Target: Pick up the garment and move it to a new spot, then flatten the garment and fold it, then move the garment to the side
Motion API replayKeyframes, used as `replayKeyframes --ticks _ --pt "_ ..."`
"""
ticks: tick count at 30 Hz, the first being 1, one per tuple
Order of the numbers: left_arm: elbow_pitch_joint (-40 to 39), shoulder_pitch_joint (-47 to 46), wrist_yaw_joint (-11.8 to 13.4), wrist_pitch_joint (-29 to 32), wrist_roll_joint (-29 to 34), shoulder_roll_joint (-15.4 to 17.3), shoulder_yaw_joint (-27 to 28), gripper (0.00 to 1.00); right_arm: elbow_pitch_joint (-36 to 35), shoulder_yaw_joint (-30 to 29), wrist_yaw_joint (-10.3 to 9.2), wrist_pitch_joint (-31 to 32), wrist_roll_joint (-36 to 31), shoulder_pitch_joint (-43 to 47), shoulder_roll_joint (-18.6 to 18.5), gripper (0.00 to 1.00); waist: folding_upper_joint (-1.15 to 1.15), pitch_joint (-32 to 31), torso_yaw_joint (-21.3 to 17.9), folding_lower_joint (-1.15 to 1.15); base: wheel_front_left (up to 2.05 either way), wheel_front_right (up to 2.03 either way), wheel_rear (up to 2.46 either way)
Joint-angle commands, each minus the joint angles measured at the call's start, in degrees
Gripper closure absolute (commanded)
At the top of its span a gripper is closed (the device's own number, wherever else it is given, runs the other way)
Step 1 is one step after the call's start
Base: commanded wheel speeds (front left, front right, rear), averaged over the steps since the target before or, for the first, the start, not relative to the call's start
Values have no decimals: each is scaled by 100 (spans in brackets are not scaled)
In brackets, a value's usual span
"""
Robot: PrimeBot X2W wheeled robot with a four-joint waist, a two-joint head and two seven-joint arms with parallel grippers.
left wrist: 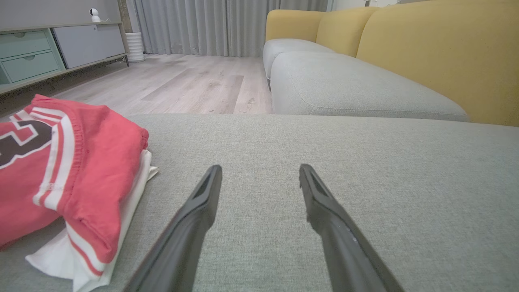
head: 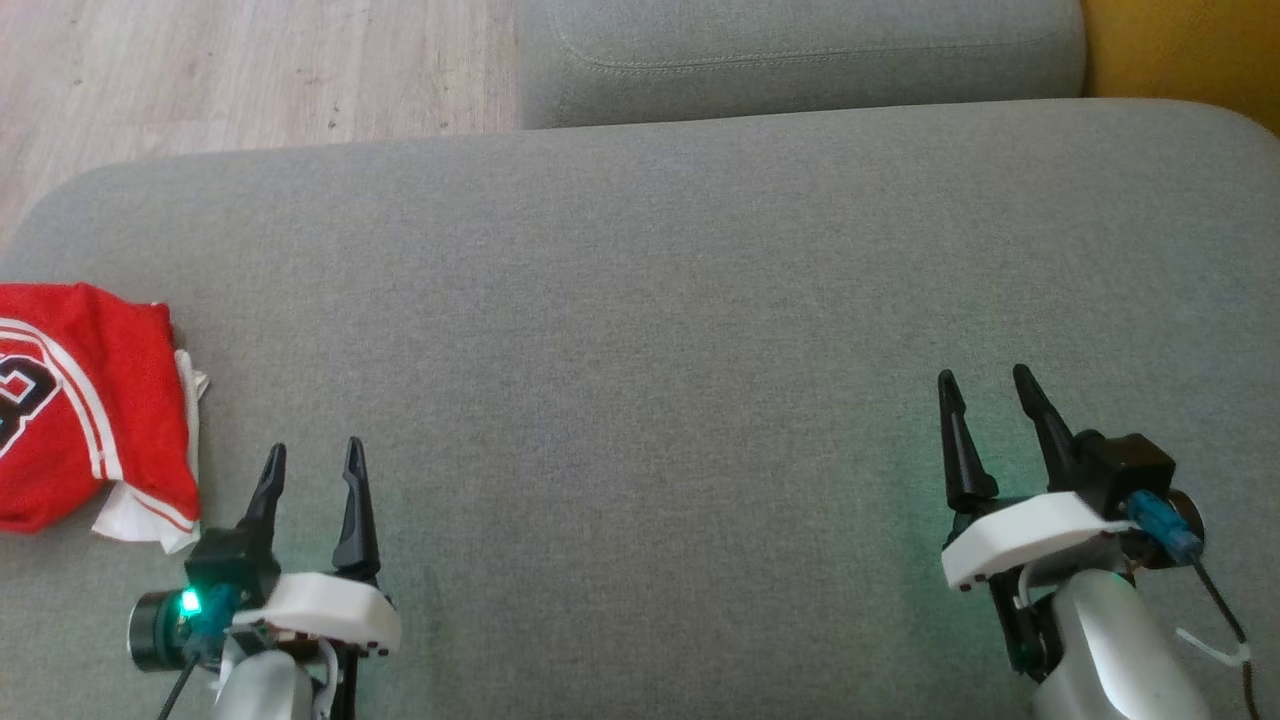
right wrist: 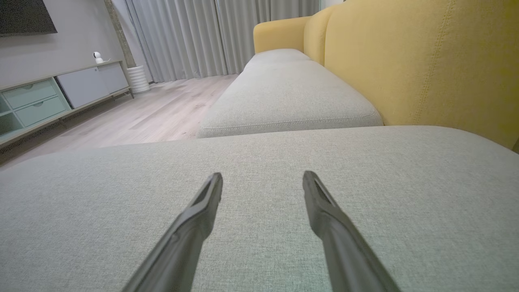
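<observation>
Folded red garment (head: 85, 400) at the cushion's left edge

It lies in a compact folded bundle, red with white stripes and a dark number, white layers showing underneath along its right side.

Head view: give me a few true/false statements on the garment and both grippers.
1. The red garment lies at the left edge of the grey cushion. True.
2. The left gripper is shut on the garment. False: its fingers are apart and empty, beside the garment.
3. The right gripper is open over bare cushion. True.
4. The garment is spread flat mid-cushion. False: it is folded over in a bundle at the left.
</observation>
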Motion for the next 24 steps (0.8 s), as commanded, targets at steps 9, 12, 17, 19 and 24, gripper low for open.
replayKeyframes --ticks 9,12,17,19,24 --pt "-244 -126 67 -62 -69 28 184 0 -210 153 44 -68 82 -204 -23 0 0 43 56 0 0 0 0" --pt "-257 -131 79 -62 -142 27 174 0 -241 213 44 -68 82 -212 -23 0 0 97 176 0 0 0 0" --pt "-261 -145 115 -62 -244 26 103 0 -265 327 44 -68 97 -230 -23 0 0 195 517 0 0 0 0" --pt "-268 -143 133 -62 -260 26 63 0 -269 389 44 -68 115 -247 -23 0 0 243 754 0 0 0 0" --pt "-292 -105 194 -62 -373 25 92 0 -248 561 44 -68 164 -285 -23 0 0 342 1423 0 0 0 0"
